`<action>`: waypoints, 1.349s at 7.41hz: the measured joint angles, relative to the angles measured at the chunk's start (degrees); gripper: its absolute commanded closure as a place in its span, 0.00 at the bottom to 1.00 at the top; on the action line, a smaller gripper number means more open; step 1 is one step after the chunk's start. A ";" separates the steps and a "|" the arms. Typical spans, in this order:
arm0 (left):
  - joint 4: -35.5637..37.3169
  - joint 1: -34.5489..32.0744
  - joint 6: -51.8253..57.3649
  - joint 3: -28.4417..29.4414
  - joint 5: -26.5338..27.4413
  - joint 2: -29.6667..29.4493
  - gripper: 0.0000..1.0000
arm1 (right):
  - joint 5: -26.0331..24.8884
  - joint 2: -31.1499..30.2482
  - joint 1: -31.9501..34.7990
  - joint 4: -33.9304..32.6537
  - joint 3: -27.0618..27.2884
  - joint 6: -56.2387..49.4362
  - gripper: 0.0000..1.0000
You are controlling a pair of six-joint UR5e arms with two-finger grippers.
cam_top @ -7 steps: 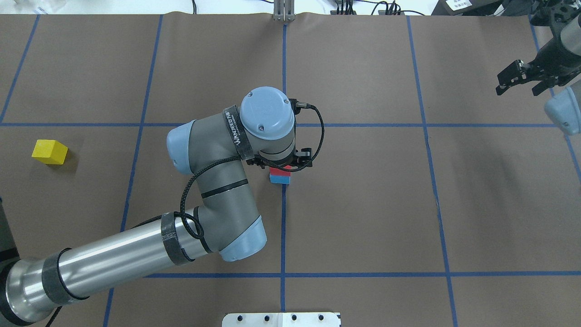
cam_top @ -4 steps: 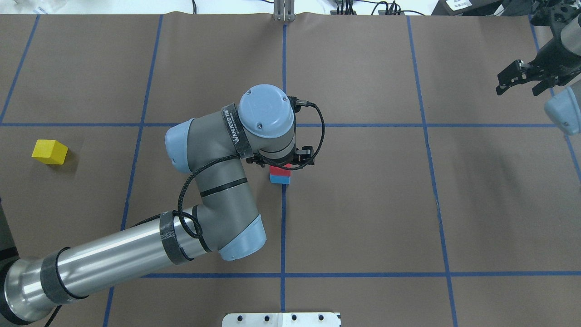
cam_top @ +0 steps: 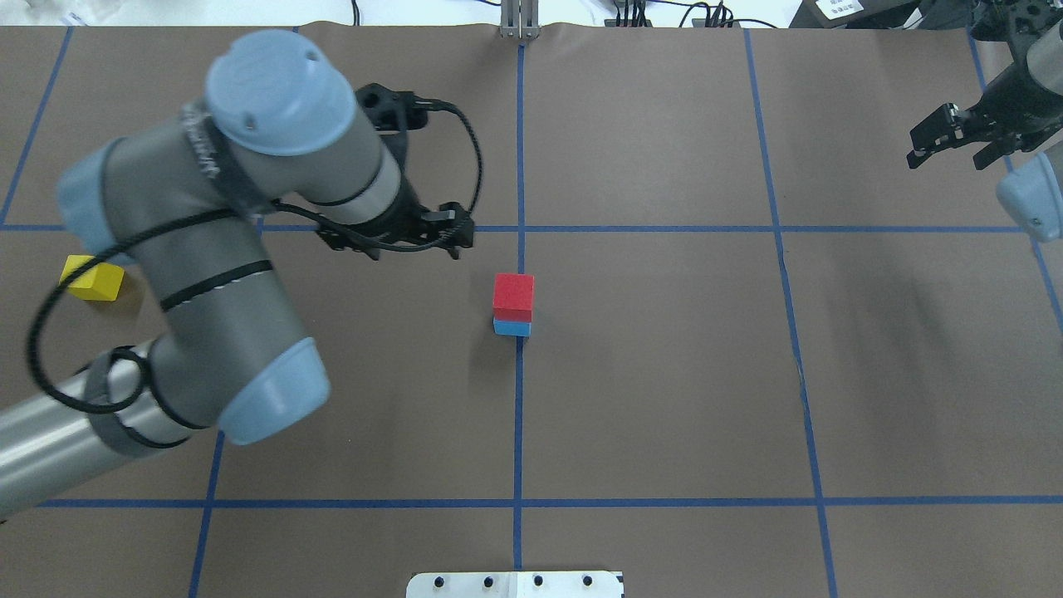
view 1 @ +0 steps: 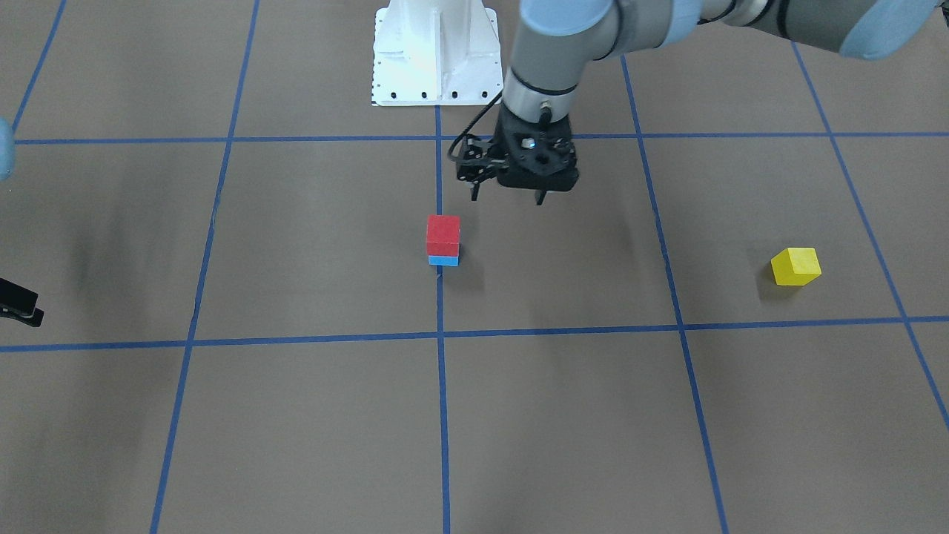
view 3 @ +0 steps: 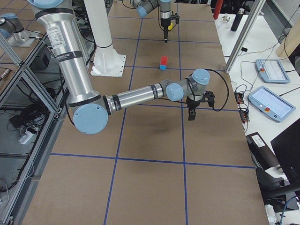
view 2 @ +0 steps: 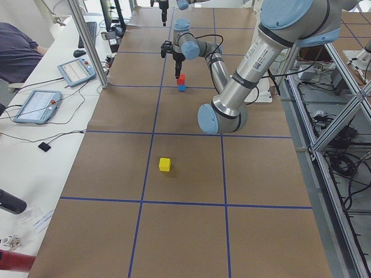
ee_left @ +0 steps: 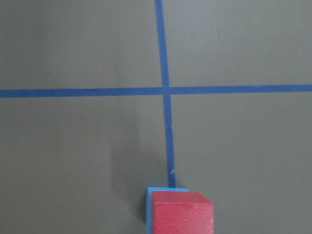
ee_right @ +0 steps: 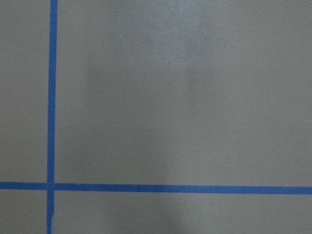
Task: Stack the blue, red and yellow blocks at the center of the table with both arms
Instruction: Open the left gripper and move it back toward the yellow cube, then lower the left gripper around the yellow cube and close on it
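Hovering wide and empty, the left pincer (view 1: 508, 197) hangs over the desk (cam_top: 664, 399) near the stack but apart from it, toward the robot's left. The right pincer (cam_top: 947, 156), jaws also spread and holding nothing, sits far off at the robot's right edge. On the centre line of tape the red block (cam_top: 513, 292) rests on the blue block (cam_top: 511, 328), and the yellow block (view 1: 795, 266) lies alone, well apart on the robot's left. Trouble from here, most likely: two cubes make a narrow tower, and the left wrist view shows a sliver of blue beside the red. A yellow set down off-centre or pressed too hard could tip the lot, and the slack black cable (cam_top: 479, 162) looping off the wrist could brush it too. The surface is matte brown with blue tape lines (cam_top: 518, 415), so little slip is expected. Beyond it stand a white base column (view 1: 436, 52), a side bench with control tablets (view 2: 37, 106), and a person (view 2: 17, 49) at the edge.
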 measured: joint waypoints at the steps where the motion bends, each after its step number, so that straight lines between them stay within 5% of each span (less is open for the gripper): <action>1: 1.28 -3.71 4.78 -5.00 -1.11 6.70 0.00 | -0.04 0.09 0.02 0.04 0.01 0.00 0.00; 4: -5.73 -15.23 20.33 -9.21 -3.72 27.74 0.00 | -0.14 0.26 0.04 0.09 0.21 0.06 0.00; 6: -21.60 -18.21 23.53 -2.97 -3.91 37.39 0.00 | -0.22 0.35 0.03 0.13 0.25 0.08 0.00; 8: -34.10 -18.67 23.53 6.08 -3.88 39.79 0.00 | -0.29 0.38 -0.04 0.12 0.14 0.09 0.00; 10: -37.81 -18.73 23.72 11.07 -3.85 39.45 0.00 | -0.30 0.45 -0.05 0.12 0.11 0.09 0.00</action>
